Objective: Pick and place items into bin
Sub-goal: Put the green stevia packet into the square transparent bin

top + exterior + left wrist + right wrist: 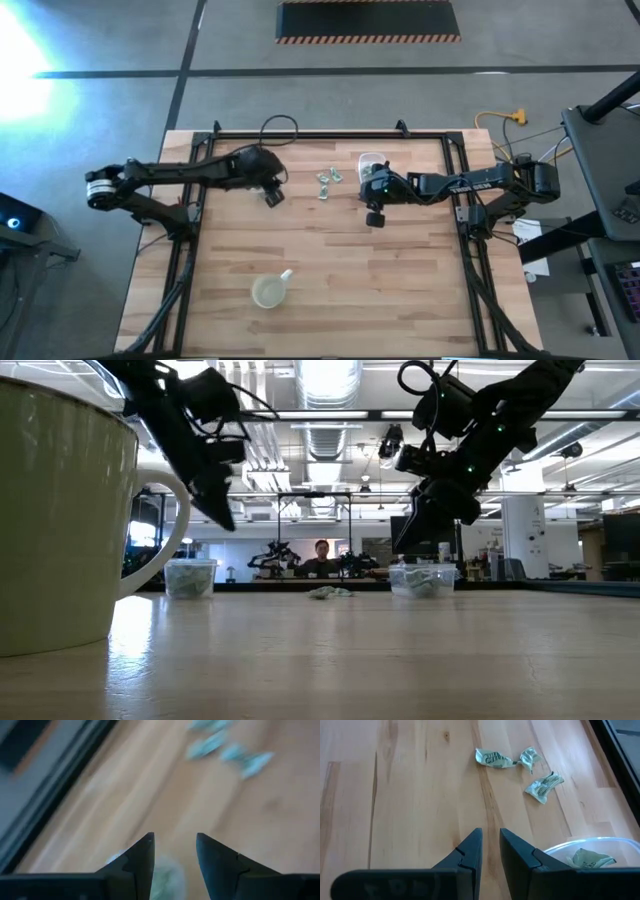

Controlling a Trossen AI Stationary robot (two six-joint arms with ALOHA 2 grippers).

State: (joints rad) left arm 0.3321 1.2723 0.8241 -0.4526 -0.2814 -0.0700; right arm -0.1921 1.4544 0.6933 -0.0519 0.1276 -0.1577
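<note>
Three crumpled pale green and silvery pieces [328, 182] lie on the wooden table between my grippers; they also show in the right wrist view [492, 758] and, blurred, in the left wrist view [230, 750]. A clear container [600, 845] holding several pieces [590, 857] stands by my right gripper [375, 215], which hovers empty above the table, its fingers a narrow gap apart. My left gripper [272, 195] is open and empty, raised to the left of the pieces. A second clear container [190, 577] holds pale green pieces.
A yellowish round cup with a handle [270, 290] stands near the table's front edge, left of the middle. A black frame [330, 133] runs round the table's far and side edges. Bare wood lies between the cup and the grippers. A person [321, 560] shows far behind the table.
</note>
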